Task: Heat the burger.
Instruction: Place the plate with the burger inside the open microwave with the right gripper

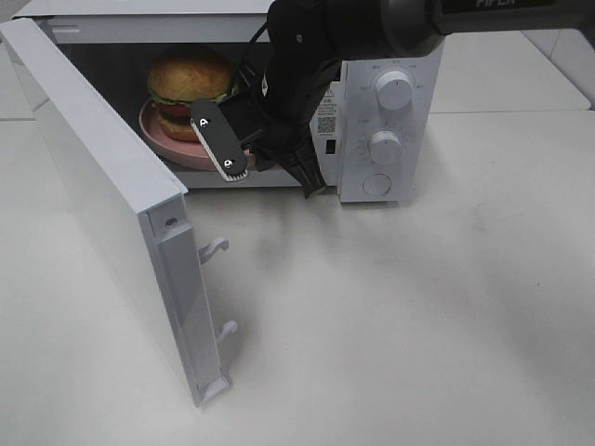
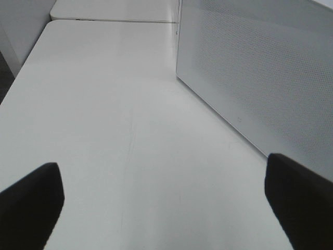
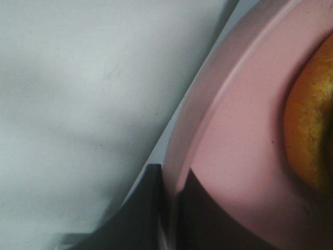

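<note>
Pink plate (image 1: 165,147), pinched at its rim by the right gripper (image 3: 169,208), carries the burger (image 1: 189,82) into the open microwave (image 1: 390,186); the left gripper (image 2: 166,203) hangs spread wide.

We find the high camera looking down from the front onto the microwave (image 1: 418,65) and table (image 1: 418,325). The left wrist camera skims low over that table. The right wrist camera sits tight against the pink plate (image 3: 244,130) and burger (image 3: 312,114), both seen from above too.
</note>
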Controlling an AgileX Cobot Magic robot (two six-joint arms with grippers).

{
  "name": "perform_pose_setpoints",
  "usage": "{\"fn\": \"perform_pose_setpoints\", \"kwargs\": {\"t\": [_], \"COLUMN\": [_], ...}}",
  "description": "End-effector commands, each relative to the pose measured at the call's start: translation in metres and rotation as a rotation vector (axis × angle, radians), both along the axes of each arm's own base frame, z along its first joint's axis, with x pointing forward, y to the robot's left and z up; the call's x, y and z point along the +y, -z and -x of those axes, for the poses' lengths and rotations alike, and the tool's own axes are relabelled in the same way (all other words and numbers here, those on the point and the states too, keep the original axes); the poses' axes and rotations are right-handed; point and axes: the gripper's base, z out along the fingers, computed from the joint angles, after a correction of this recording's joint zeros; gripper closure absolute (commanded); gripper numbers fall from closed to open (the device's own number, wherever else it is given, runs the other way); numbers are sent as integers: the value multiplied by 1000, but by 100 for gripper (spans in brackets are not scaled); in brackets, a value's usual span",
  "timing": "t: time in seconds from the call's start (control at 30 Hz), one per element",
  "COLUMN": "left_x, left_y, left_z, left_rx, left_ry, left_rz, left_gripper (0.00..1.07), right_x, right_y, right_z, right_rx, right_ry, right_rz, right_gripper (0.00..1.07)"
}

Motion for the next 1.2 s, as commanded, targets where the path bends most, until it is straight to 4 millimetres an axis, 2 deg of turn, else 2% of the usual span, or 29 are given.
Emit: {"fn": "perform_pose_setpoints", "kwargs": {"t": [0.03,0.47,0.7,0.93,0.97,1.0,1.03,1.07,1.1,1.17,1.2], "left_x": [0,0,0,0,0,0,0,0,0,0,0], "left_y": [1,1,1,1,1,1,1,1,1,1,1], "left_z": [3,3,3,3,3,3,3,3,3,3,3], "left_rx": [-15,-15,-15,-15,-15,-15,-15,-15,-15,-15,-15], "left_ry": [7,7,7,7,7,7,7,7,7,7,7], "left_rz": [0,0,0,0,0,0,0,0,0,0,0], "left_gripper": [9,9,9,9,9,9,9,9,9,9,9], "right_x": [9,27,32,33,33,33,33,33,33,33,32], "right_y": [-15,-4,2,9,9,9,9,9,9,9,9], "right_z": [-16,-40,-45,-47,-47,-47,-47,-47,-47,-46,-46], "right_rx": [-91,-131,-160,-162,-161,-158,-158,-157,-151,-147,-139], "right_ry": [34,56,43,40,40,45,45,49,68,74,82], "right_rz": [-64,-115,-142,-147,-146,-147,-147,-149,-161,-163,-159], "right_gripper": [107,107,104,91,87,79,79,75,67,64,58]}}
